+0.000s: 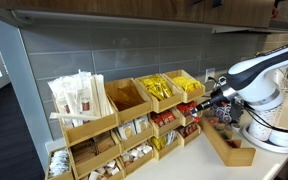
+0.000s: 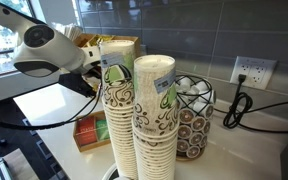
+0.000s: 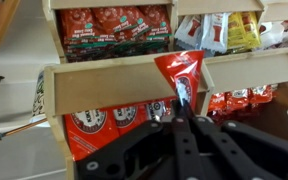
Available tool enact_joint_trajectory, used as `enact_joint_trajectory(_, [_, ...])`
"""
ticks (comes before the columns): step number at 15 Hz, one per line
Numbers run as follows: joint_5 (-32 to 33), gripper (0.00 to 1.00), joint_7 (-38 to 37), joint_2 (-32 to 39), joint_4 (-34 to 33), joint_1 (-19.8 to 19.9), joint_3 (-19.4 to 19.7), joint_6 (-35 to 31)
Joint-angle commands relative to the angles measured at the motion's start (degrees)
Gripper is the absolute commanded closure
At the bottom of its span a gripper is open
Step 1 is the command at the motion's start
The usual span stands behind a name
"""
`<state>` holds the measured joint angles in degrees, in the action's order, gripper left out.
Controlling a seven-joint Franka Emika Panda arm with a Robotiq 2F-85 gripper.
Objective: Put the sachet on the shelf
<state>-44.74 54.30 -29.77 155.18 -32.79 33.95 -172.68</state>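
Pinching the red-and-white sachet (image 3: 177,68) by its lower end, the end effector (image 3: 181,104) shows in the wrist view with its fingers narrow and closed on the packet. The sachet stands upright and slightly tilted just in front of the shelf (image 3: 104,86), overlapping the wooden front lip where two neighbouring bins meet. It is clear of the bins and lies in none of them. The bin above and to its left is packed with similar red sachets, and more of them fill the bins below. Yellow packets (image 3: 242,30) sit in an upper bin to the right.

In an exterior view the white Franka arm (image 1: 269,68) reaches in from the side and brings the end effector (image 1: 206,100) to the far end of the shelf (image 1: 92,130), about level with its middle tier. The sachet is too small to make out there. Long white paper-wrapped sticks (image 1: 79,97) stand in a top bin at the opposite end, and yellow packets (image 1: 164,88) fill top bins nearer the arm. A small low wooden tray (image 1: 229,145) rests on the table (image 1: 189,162) just beside the shelf, under the arm.

In an exterior view two tall stacks of patterned paper cups (image 2: 149,115) block the foreground and hide the end effector. A wire rack of coffee pods (image 2: 192,115) stands beside them, below a wall socket (image 2: 252,70).
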Motion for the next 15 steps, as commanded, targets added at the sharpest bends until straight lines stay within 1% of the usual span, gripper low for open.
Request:
enact_joint_trajectory(1, [-5.4,1.0,5.3,-4.1,1.1,-8.6,5.7,-7.3])
enact_joint_trajectory(4, [-6.4,1.0,6.9,-6.3,1.1,-15.7,10.4,-13.4])
enact_joint_trajectory(8, [-4.0,1.0,6.3,-9.8,1.2,-25.2,17.6,-21.2])
enact_joint_trajectory(12, [0.4,1.0,5.0,-13.9,1.6,-34.3,25.6,-29.6])
enact_joint_trajectory(15, [5.8,1.0,4.1,-17.6,2.0,-39.9,31.3,-35.8])
